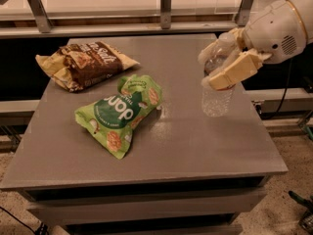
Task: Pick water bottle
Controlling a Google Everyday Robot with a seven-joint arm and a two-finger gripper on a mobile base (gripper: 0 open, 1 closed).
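Water bottle (216, 100) is upright at the right side of the desk (195, 151), well apart from the green snack bag (120, 114) and brown bag (83, 65), which leaves room for a side approach. Pincer (218, 65) is closed in on its upper half, pinching it. Base possibly just off the desk, hard to tell.
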